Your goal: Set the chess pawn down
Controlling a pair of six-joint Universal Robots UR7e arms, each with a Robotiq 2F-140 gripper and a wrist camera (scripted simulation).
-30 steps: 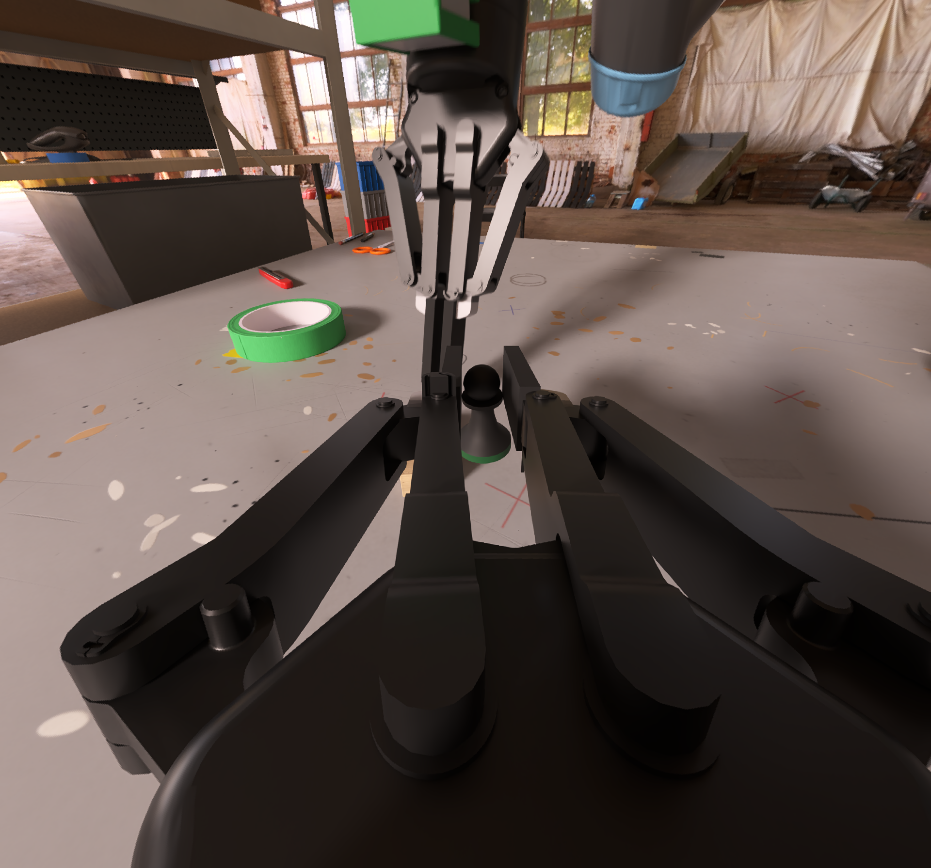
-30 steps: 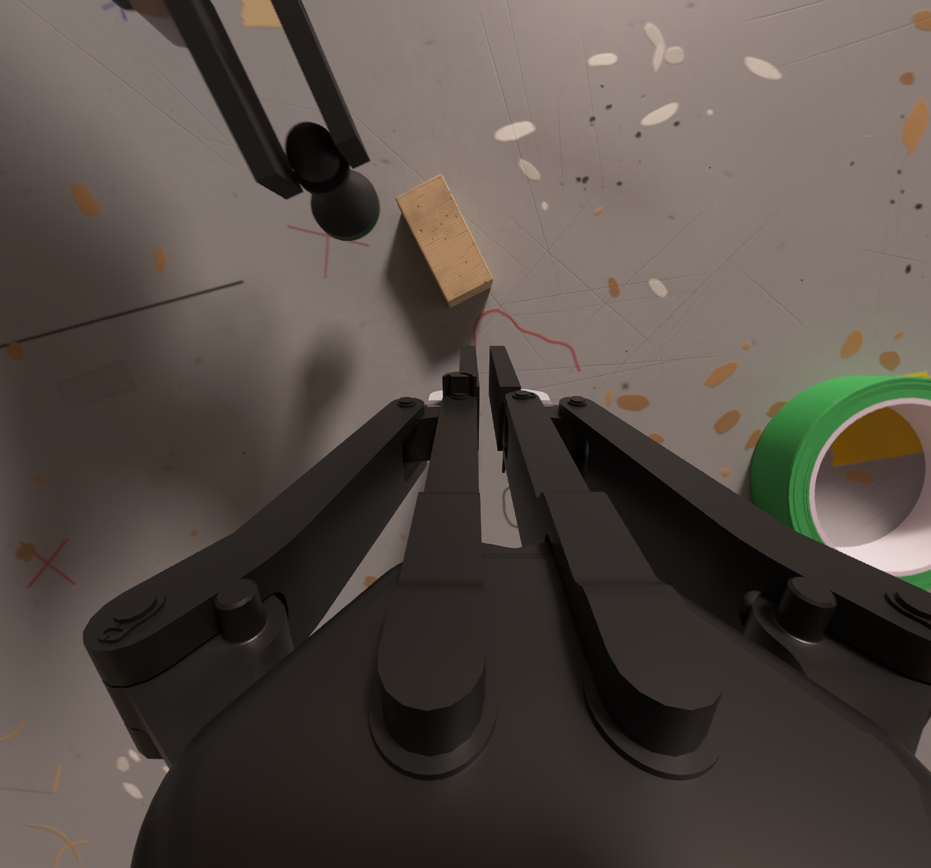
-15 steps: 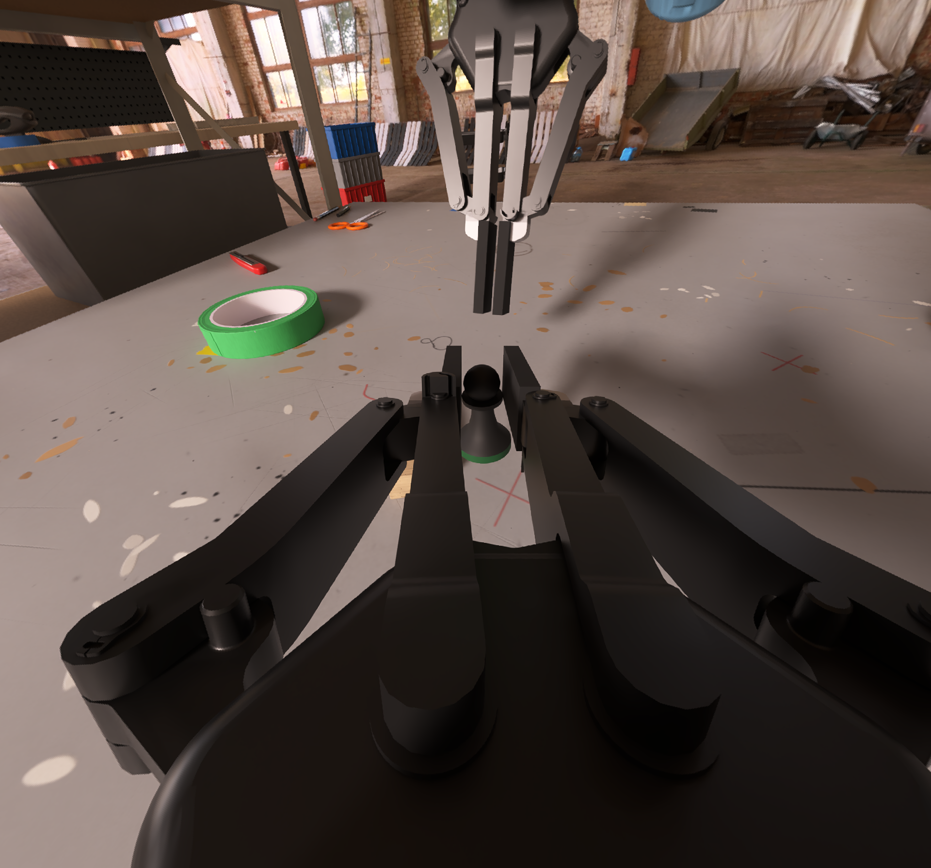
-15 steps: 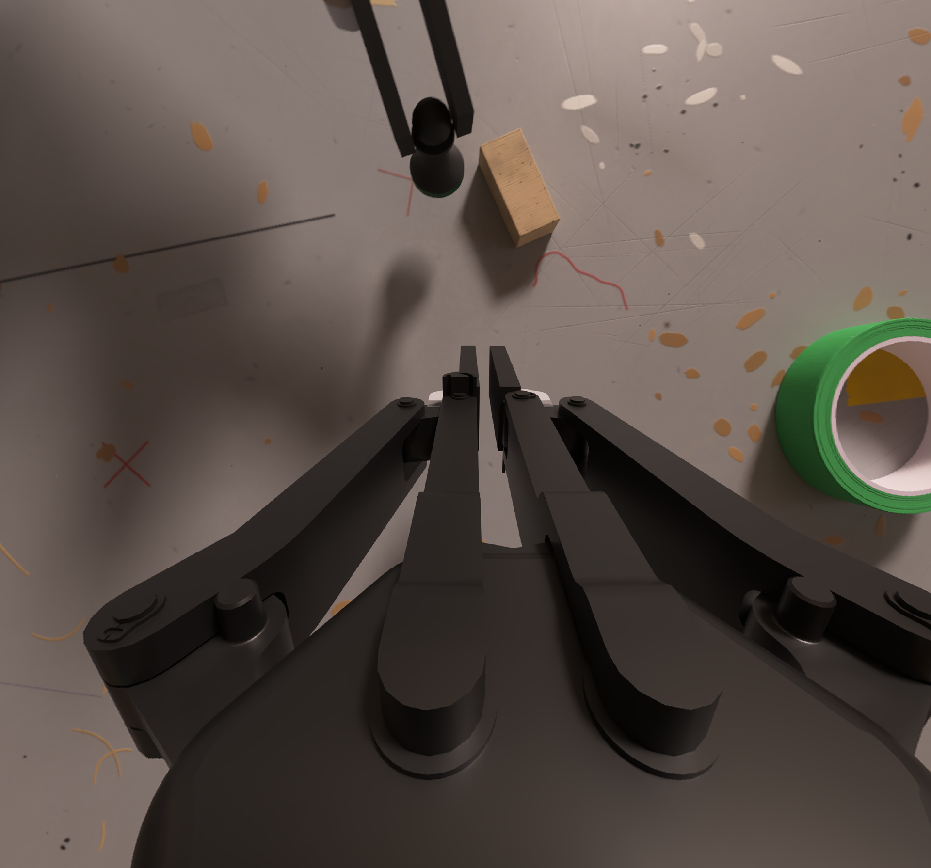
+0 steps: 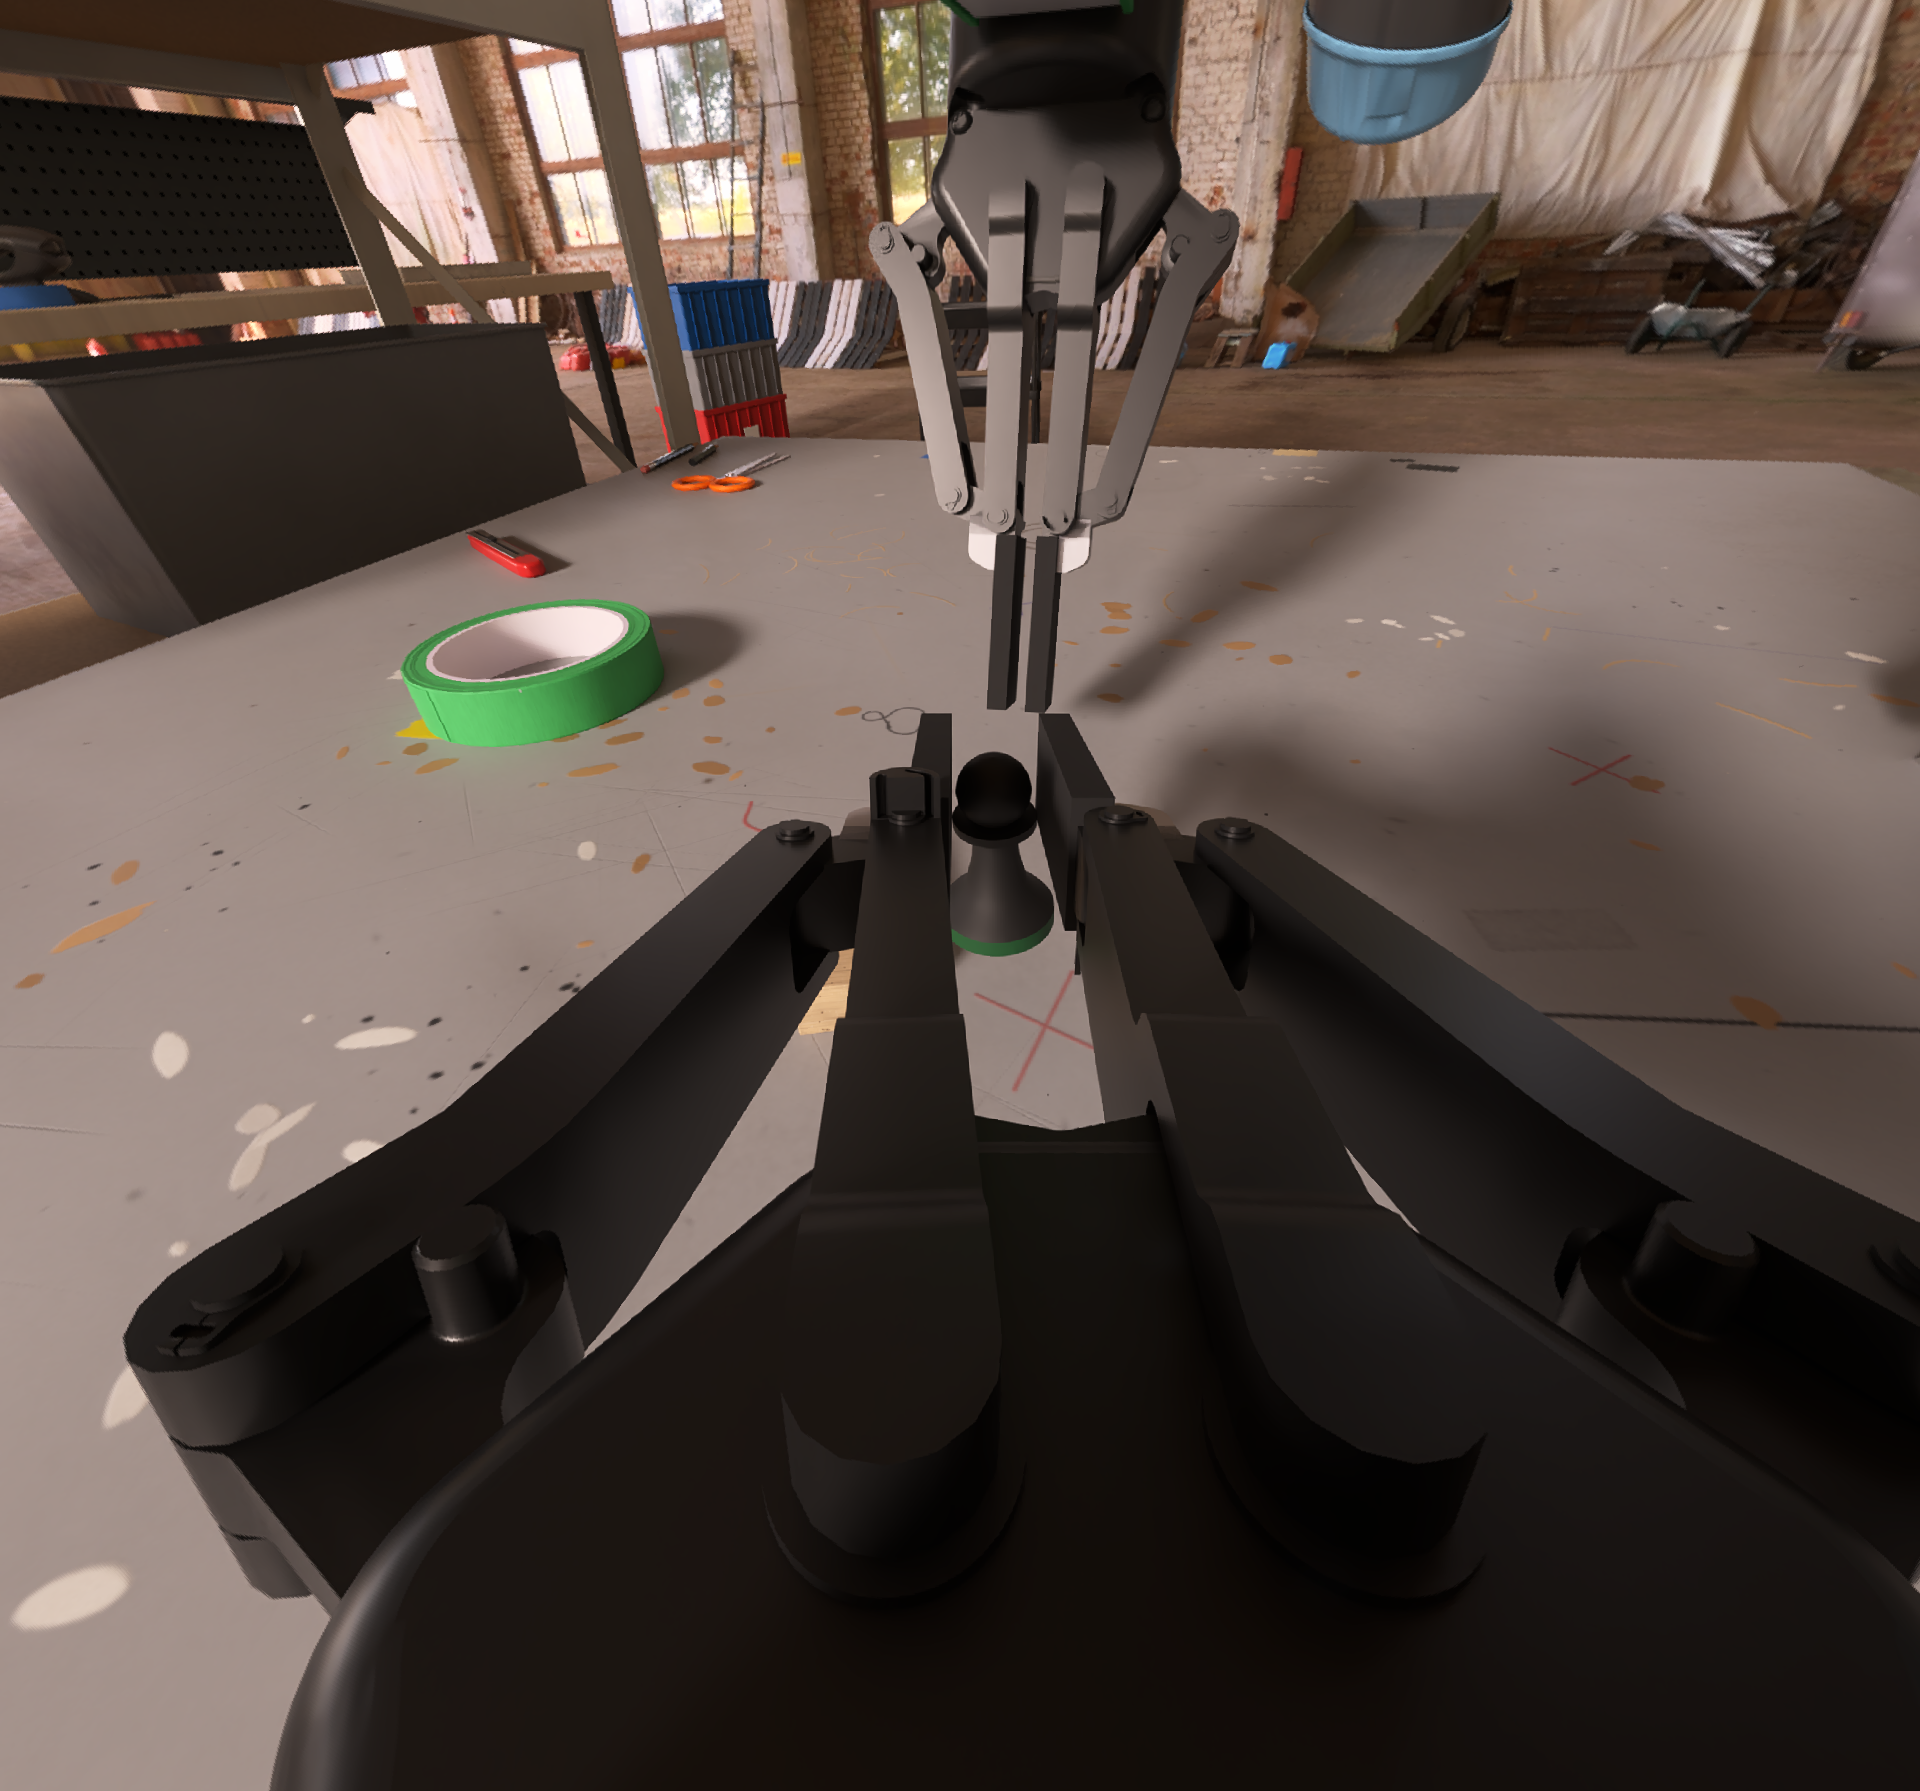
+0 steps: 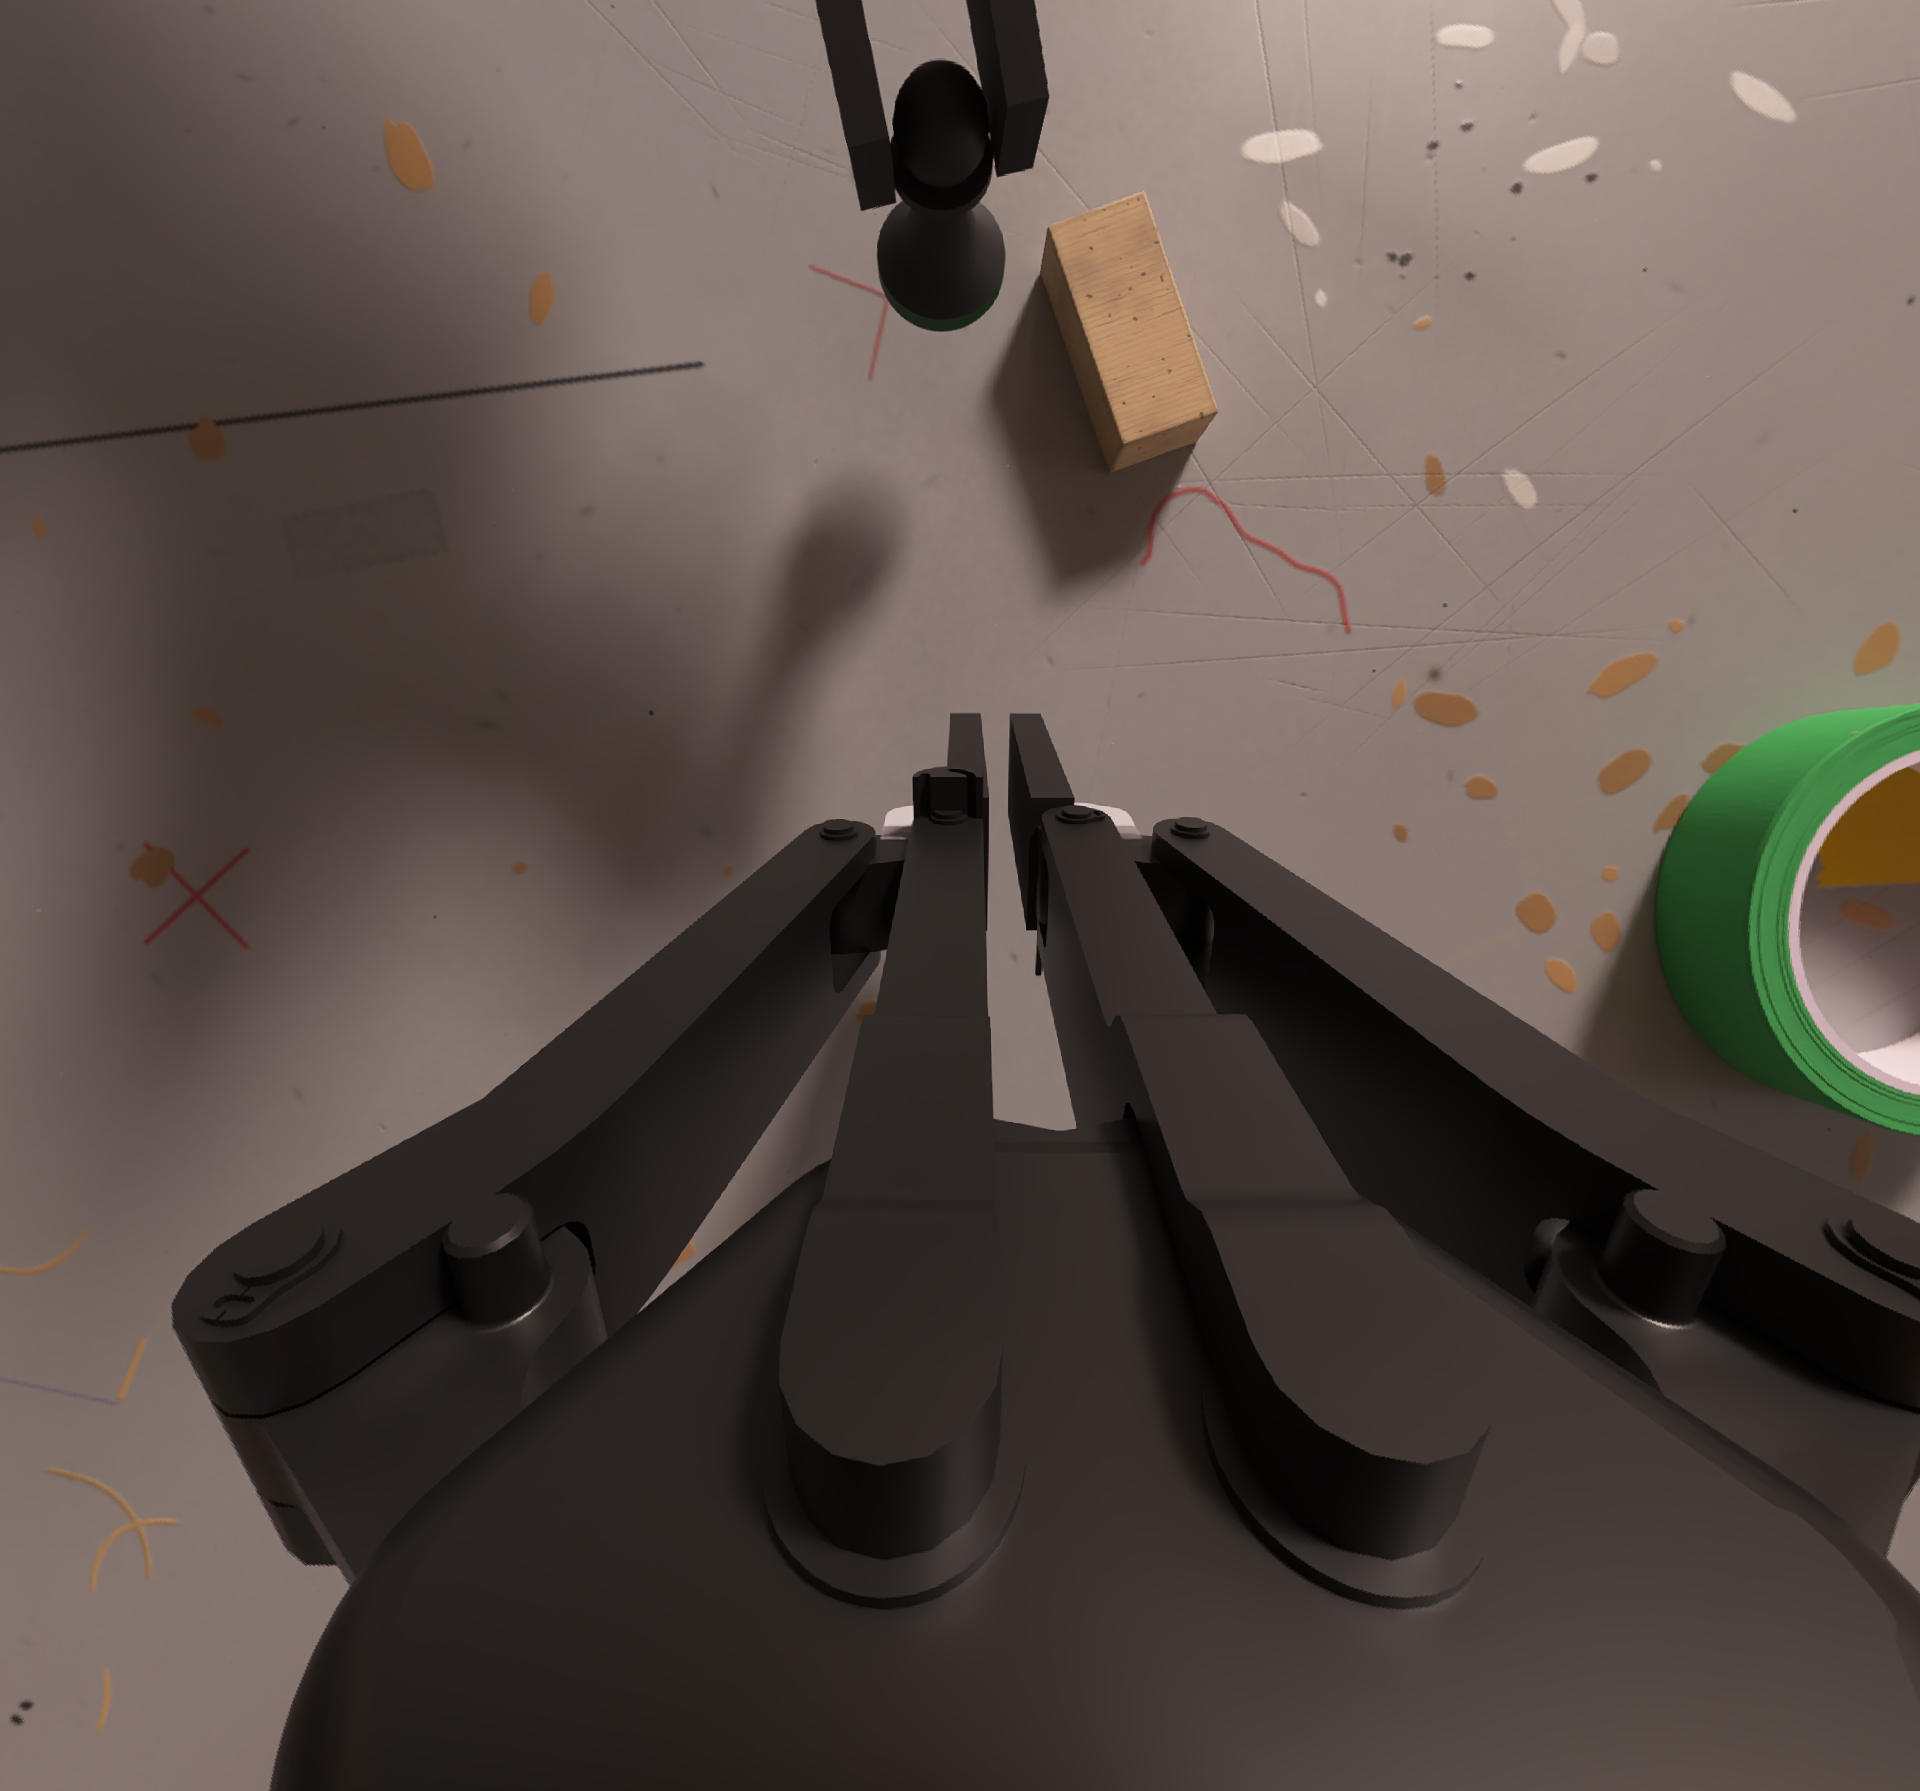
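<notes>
1. While my left claw [image 5: 992, 754] grips the pawn [image 5: 995, 858] by its head, its base looks well above the tabletop [image 5: 1455, 858].
2. Lowering and letting go remain.
3. My right claw [image 6: 995, 739] is clenched, empty.

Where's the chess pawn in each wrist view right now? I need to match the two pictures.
Left wrist view: the chess pawn sits centre frame, upright between the left gripper fingers.
Right wrist view: the pawn is top centre, head between the same fingers, beside a wooden block.
Shared landmark: the green tape roll, upper left in the left view, at the right edge in the right view.
</notes>
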